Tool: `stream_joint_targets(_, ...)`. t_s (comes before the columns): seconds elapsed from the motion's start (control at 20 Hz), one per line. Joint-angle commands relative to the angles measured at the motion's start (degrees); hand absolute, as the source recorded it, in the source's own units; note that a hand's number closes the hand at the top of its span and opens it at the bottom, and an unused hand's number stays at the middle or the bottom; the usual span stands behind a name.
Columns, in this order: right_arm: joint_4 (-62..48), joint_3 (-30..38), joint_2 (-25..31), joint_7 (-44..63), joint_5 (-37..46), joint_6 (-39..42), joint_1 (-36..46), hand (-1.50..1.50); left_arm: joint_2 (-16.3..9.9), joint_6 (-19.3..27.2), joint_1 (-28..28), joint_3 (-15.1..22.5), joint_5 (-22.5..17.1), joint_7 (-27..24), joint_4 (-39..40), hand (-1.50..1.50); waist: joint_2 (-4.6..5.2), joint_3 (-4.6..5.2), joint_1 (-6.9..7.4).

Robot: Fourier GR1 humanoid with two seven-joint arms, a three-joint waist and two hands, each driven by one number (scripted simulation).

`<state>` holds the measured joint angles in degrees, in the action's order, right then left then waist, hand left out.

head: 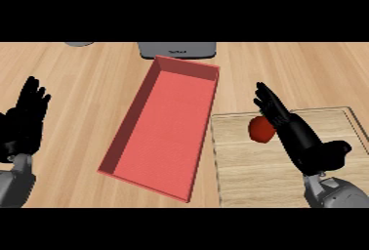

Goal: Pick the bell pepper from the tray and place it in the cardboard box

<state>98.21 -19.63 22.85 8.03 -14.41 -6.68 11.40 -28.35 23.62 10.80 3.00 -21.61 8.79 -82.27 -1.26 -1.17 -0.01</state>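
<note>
Red bell pepper point(261, 130) on wooden tray point(288, 190)

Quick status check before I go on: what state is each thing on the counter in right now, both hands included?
bell pepper: red, lying on the tray, not lifted.
tray: wooden, flat on the counter, right of the box.
box: red, open-topped, nothing inside.
right hand: open, fingers straight, beside the pepper, over the tray.
left hand: open, fingers up, resting at the left edge.
grey object: at the far edge, partly cut off.
</note>
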Motion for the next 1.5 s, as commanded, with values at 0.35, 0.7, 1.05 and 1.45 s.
stream_joint_targets(0.35,-5.61,0.42,20.42,1.41,20.89,2.06,0.12,-1.50,-8.54,-2.33,-5.10,5.48,12.34,-2.84,3.12,0.00,1.62,2.46,-0.13)
stream_joint_targets(0.7,-8.57,9.85,5.10,-22.55,5.91,-3.15,-14.14,-1.50,-8.89,-4.13,-5.98,4.42,14.34,-6.11,8.12,0.00,1.31,1.05,-0.92)
stream_joint_targets(1.05,-10.75,12.50,16.93,-18.89,15.49,2.01,-9.16,-1.50,-5.36,-3.52,-5.96,5.42,17.78,-8.37,8.12,0.00,1.27,1.23,-0.02)
stream_joint_targets(1.45,-9.20,6.41,27.99,-2.24,18.84,19.44,-0.08,-1.50,-5.41,-4.51,-4.38,4.51,18.18,-7.31,9.25,0.00,1.42,1.29,0.73)
